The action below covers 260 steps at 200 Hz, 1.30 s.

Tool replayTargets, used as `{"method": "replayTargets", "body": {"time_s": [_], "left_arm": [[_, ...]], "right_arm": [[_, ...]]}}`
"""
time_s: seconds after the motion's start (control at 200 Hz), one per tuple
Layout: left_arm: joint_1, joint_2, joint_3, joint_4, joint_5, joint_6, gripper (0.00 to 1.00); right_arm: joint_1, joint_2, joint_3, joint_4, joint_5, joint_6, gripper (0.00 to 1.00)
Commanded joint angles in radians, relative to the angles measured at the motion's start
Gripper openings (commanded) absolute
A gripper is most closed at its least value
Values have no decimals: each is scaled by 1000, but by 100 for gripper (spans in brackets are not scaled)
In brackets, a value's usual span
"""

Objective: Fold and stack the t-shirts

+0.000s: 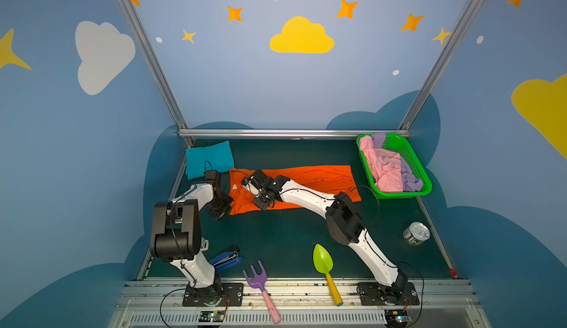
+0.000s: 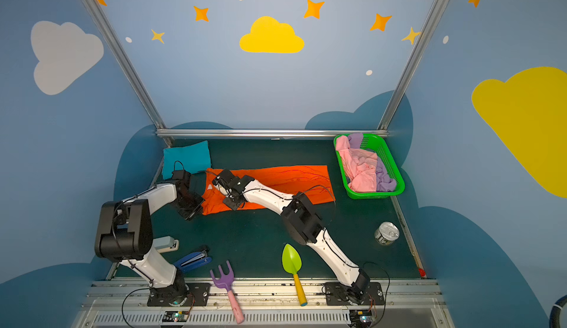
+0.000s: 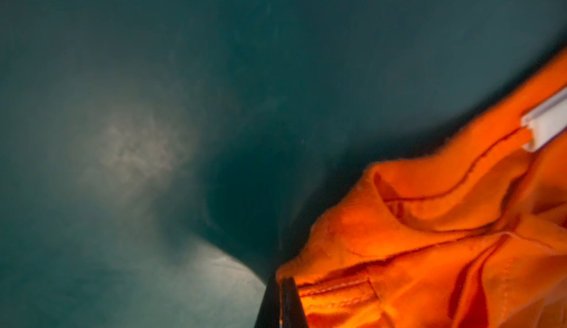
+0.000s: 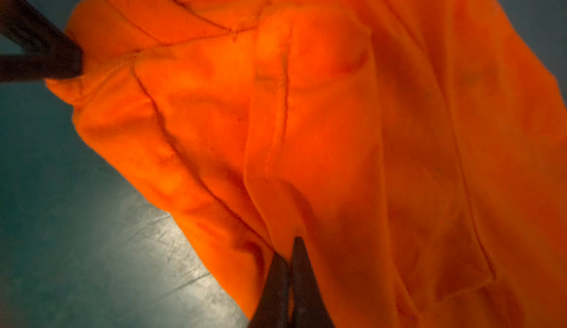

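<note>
**Visitor:** What have the two sets of jaws got hold of?

**Technician:** Both are closed right down. The wrist views show orange cloth bunched at each set of tips, so I'd say both pinch the orange t-shirt. The left jaws are at its near left corner. The right jaws have reached across the middle to that same collar end, close to the white neck label.

**Visitor:** And where does the shirt lie?

**Technician:** It's a long strip running left to right across the far half of the bench, and it looks already narrowed lengthwise. My guess is the crosswise fold is the step in hand. That calls for lifting the collar end with both arms level and carrying it rightwards over the hem, without letting the layers slip.

**Visitor:** How many shirts are there altogether?

**Technician:** Four. There's this orange one, and one teal t-shirt folded at the far left. One pink t-shirt and one lilac t-shirt are crumpled in the one green basket at the far right.

**Visitor:** And the odds and ends?

**Technician:** One tin, one green scoop, one purple rake and one blue stapler, plus a grey stapler in a top view.
</note>
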<state>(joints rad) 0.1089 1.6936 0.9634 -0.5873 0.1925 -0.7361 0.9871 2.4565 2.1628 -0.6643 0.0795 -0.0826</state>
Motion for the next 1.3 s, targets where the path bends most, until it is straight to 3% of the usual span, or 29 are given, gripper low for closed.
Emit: {"method": "replayTargets", "body": {"time_s": [0.0,0.2,0.435,0.491,0.566,0.616,0.726,0.821,1.001,1.121,1.296], "left_arm": [[34,26,16,-4,-11,7,4],[77,35,34,-14,-14,3,4],[84,48,41,-31,-33,3,4],[84,54,44,-34,-30,3,4],[84,59,53,-41,-31,0,5],[84,59,59,-48,-34,-2,7],[84,48,82,-72,-40,-5,14],[84,14,102,-94,-52,-7,15],[83,-69,144,-155,-116,-6,16],[51,-148,149,-186,-180,-10,22],[-95,-199,104,-138,-189,-31,24]], "right_arm": [[-62,-47,32,-24,-95,44,0],[-164,-58,14,37,-188,140,0],[-267,-18,-18,148,-357,221,14],[-290,-9,-29,184,-403,264,20],[-311,5,-30,206,-444,312,40],[-319,6,-36,216,-453,331,43],[-328,-19,-73,237,-448,346,42],[-316,-72,-128,253,-428,317,33],[-241,-135,-210,260,-394,223,0],[-203,-89,-187,233,-410,199,0],[-182,-9,-135,226,-438,220,0]]}}
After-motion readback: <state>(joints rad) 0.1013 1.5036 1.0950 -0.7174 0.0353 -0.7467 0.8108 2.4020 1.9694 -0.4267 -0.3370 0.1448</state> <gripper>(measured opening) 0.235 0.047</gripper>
